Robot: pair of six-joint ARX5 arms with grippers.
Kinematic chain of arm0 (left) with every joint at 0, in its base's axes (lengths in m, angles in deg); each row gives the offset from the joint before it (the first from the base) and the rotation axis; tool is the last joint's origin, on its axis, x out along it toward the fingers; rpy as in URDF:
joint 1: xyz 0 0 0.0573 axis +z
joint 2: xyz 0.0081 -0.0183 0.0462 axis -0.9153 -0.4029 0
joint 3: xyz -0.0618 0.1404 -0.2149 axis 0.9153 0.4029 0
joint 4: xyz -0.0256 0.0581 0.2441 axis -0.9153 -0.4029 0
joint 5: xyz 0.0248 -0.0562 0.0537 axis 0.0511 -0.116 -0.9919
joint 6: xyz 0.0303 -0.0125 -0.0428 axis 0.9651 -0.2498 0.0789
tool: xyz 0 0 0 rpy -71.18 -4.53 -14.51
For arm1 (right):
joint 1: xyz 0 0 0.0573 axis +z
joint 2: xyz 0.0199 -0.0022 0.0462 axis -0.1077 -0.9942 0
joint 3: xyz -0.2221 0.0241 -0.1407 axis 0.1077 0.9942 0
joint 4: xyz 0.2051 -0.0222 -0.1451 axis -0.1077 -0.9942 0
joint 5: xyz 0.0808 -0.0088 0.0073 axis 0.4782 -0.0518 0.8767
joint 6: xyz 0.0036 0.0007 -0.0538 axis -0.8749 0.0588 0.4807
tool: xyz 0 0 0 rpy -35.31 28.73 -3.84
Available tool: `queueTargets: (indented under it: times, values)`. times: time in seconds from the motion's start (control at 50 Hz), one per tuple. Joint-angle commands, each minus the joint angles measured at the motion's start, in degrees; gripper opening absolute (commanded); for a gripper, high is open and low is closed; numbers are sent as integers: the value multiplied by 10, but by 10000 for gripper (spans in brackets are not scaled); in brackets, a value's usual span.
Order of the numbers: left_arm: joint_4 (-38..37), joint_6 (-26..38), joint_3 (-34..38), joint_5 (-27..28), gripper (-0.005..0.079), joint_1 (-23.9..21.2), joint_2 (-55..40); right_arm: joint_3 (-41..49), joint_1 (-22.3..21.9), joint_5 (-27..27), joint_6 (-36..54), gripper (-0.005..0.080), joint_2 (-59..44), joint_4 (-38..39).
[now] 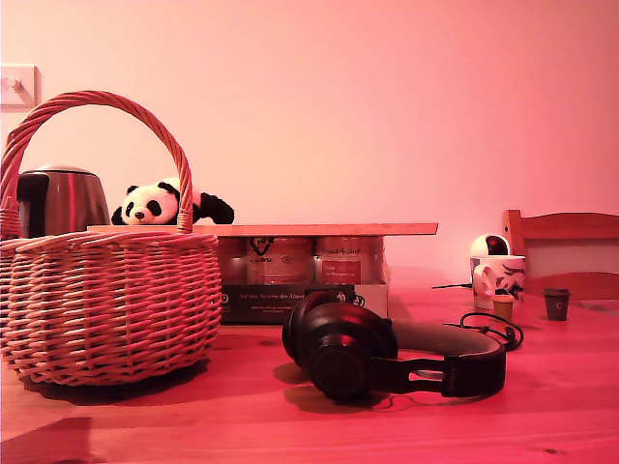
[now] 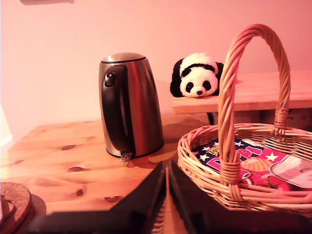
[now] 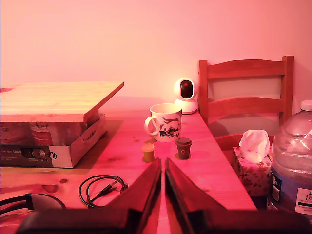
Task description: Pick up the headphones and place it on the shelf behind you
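The black headphones (image 1: 387, 358) lie on their side on the wooden table, right of centre in the exterior view, one round earcup facing the camera. The shelf (image 1: 319, 229) is a thin light board resting on jars in a dark box behind the headphones. Neither arm shows in the exterior view. My first gripper (image 2: 165, 168) is shut and holds nothing, close to a wicker basket (image 2: 243, 195), with the shelf (image 2: 263, 95) beyond. My second gripper (image 3: 162, 165) is also shut on nothing. One end of the headphones (image 3: 41, 201) shows beside it, and the shelf (image 3: 48, 100) lies further off.
A steel kettle (image 2: 129, 105) stands by the basket (image 1: 106, 300), and a toy panda (image 1: 155, 204) sits on the shelf. A coiled cable (image 3: 100, 187), mug (image 3: 165, 122), two small cups (image 3: 183, 147), white camera (image 3: 185, 95), chair (image 3: 243, 97), tissue box (image 3: 252, 165) and water bottle (image 3: 292, 161) surround my second gripper.
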Motion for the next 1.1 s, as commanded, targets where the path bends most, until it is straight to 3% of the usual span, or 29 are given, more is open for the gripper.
queueTargets:
  times: [0.0,0.42,0.7,1.08]
  values:
    - [-7,-58,23,111,-20,23,6,-9,5,52,-29,-12,4,72]
    - [10,-84,23,129,-20,23,6,-9,5,78,-36,-12,4,72]
    - [2,-94,23,256,-20,23,6,-9,5,157,-75,-12,4,60]
    - [-51,-95,23,447,-20,-6,6,-9,5,180,-96,-12,4,50]
